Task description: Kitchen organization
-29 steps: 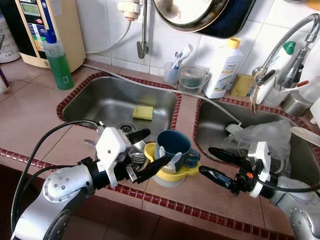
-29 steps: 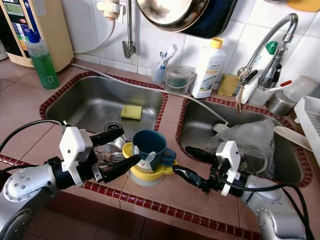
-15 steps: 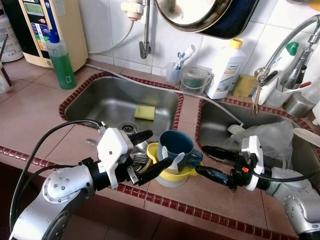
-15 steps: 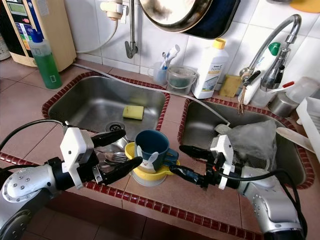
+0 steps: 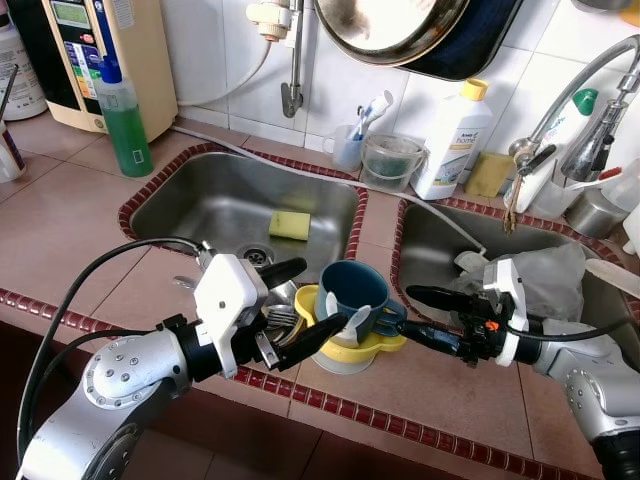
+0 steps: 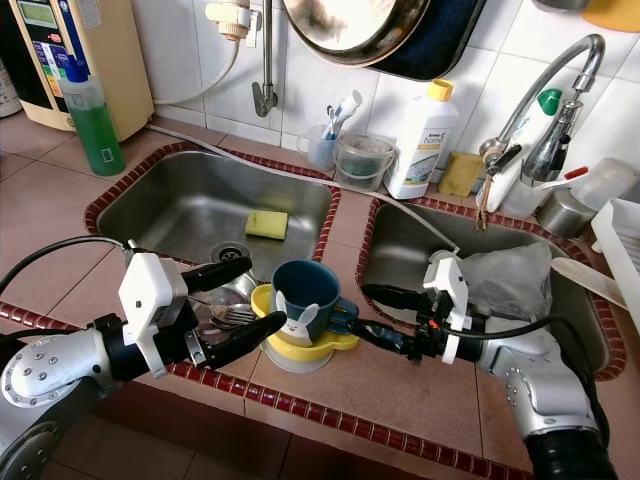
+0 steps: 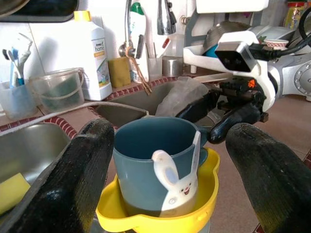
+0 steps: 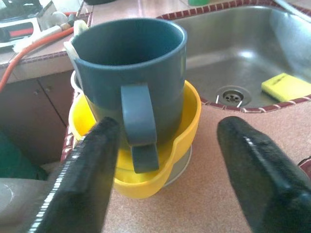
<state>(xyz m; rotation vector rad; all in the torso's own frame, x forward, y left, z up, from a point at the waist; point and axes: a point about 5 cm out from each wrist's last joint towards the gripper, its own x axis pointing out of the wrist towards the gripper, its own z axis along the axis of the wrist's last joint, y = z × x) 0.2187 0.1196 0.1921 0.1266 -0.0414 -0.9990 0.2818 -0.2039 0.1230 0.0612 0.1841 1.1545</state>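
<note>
Soap first, over on the far left: green liquid soap bottle with a blue cap (image 5: 123,118) standing on the tiled table (image 5: 60,225) beside the left steel sink (image 5: 215,205), where a yellow sponge (image 5: 287,225) lies near the drain. Coming across, the left gripper (image 5: 300,303) hovers with fingers wide apart, just short of the stack, with forks (image 5: 277,318) lying below them. Centre stage, the dark teal plastic mug with a rabbit figure on its side (image 5: 350,295) sits inside a yellow bowl (image 5: 375,345) on the table strip between the sinks. On its other side the right gripper (image 5: 408,312) reaches in, fingers spread open either side of the mug's handle (image 8: 138,119), not touching it. Beyond, a clear plastic bag (image 5: 540,275) lies in the right sink (image 5: 425,250)
</note>
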